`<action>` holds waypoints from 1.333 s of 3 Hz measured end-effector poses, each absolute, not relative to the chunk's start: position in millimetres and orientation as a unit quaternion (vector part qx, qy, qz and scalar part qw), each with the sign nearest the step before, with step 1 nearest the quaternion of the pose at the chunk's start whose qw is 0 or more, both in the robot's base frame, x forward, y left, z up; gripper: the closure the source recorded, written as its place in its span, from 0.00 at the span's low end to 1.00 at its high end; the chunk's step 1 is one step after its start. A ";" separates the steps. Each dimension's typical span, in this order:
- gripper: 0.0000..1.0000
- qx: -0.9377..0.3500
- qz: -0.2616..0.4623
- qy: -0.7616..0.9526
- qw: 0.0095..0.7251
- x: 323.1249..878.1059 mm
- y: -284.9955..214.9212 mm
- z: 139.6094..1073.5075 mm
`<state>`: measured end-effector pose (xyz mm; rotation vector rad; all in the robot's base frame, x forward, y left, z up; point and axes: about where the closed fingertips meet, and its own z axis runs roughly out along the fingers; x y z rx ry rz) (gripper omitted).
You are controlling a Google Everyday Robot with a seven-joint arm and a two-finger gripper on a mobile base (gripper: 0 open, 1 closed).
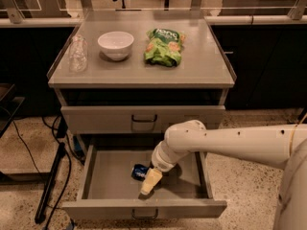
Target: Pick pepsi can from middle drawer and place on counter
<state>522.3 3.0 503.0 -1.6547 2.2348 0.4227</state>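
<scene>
The drawer [110, 178] is pulled out & the can [139, 172] lies on its side on the drawer floor, near the middle. The arm reaches down from the right, w/ the gripper [150, 181] low inside the drawer, right next to the can on its right side, maybe touching it. Can't tell if the gripper is open or closed, or if it has the can at all. So I think this is the grab step: the can is not picked up yet. Next, I think the gripper has to get around the can & squeeze it tight, which is tricky b/c a can on its side can roll away. Then it has to lift the can up & out past the shut drawer [144, 119] above, & on to the counter [201, 66]. Up there sit a bowl [115, 44], a green bag [164, 47] & a clear bottle [77, 54], so the bare spot on the right side looks best for the can.
</scene>
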 end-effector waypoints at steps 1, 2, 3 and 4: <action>0.00 -0.562 0.157 0.795 0.164 524.3 1.9 477.0; 0.00 -0.539 0.167 0.808 0.170 540.5 5.5 440.1; 0.00 -0.538 0.168 0.808 0.170 540.3 5.8 439.3; 0.00 -0.529 0.181 0.809 0.181 539.0 11.4 429.3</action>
